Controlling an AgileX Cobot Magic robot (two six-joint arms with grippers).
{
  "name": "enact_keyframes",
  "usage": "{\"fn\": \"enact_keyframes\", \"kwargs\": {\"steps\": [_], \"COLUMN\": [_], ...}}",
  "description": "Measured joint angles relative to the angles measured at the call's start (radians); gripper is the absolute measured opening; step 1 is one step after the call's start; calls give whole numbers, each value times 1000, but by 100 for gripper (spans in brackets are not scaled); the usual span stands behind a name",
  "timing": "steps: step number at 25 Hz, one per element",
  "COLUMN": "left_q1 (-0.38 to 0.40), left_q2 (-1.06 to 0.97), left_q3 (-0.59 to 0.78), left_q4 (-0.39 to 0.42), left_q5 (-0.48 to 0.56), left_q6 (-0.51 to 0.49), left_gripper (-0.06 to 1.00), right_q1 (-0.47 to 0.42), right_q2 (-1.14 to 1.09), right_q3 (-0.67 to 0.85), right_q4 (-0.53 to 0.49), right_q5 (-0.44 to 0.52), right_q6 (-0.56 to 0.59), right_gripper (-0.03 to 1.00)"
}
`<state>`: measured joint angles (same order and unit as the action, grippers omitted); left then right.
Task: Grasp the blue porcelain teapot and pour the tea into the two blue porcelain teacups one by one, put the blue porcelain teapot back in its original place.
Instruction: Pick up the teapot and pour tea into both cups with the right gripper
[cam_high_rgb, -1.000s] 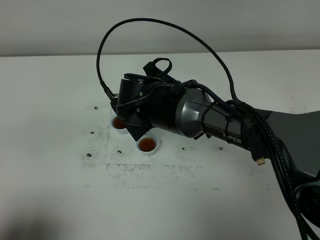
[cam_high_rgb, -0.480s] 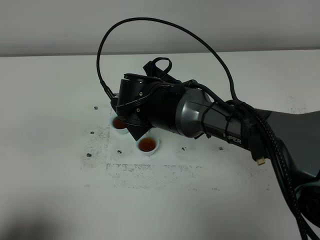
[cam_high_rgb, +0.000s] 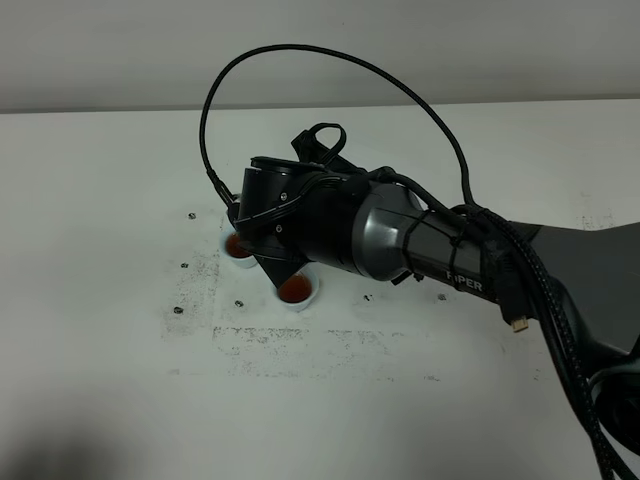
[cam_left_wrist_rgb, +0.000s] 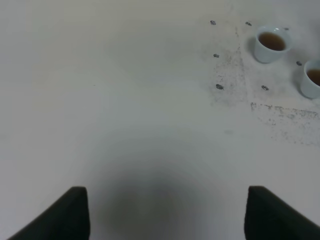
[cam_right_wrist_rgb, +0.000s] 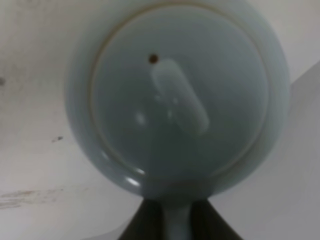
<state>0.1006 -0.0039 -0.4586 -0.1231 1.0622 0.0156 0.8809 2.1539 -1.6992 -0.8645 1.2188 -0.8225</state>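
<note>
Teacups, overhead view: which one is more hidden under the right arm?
The far-left teacup; only part of its tea shows. The nearer teacup shows most of its rim.

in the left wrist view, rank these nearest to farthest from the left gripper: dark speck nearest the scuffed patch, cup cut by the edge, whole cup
1. The dark speck, beside the scuffed patch, is nearest the left gripper.
2. The cup cut by the edge comes next, off to the side.
3. The whole cup, holding tea, is farthest, beyond the specks.
</note>
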Motion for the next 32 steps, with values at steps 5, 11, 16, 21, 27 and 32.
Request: {"fn": "enact_keyframes", "kwargs": {"steps": [5,11,16,21,27,32], "left_q1": [0,0,0,0,0,0], "left_q2": [0,0,0,0,0,0], "left_q3": [0,0,0,0,0,0], "left_q4": [0,0,0,0,0,0], "left_q5": [0,0,0,0,0,0], "left_q6": [0,0,0,0,0,0], "left_gripper": [62,62,62,62,62,62], "right_q1": [5,19,20,20,20,20], "right_q2": [0,0,0,0,0,0], "right_q3": [0,0,0,0,0,0], "right_q4": [-5,-19,-25,-25,-30,-32], "right_q5": [0,-3,-3,-3,-3,-3], "right_q6": [7,22,26,27,30,30], "right_gripper": [4,4,4,4,4,4]}}
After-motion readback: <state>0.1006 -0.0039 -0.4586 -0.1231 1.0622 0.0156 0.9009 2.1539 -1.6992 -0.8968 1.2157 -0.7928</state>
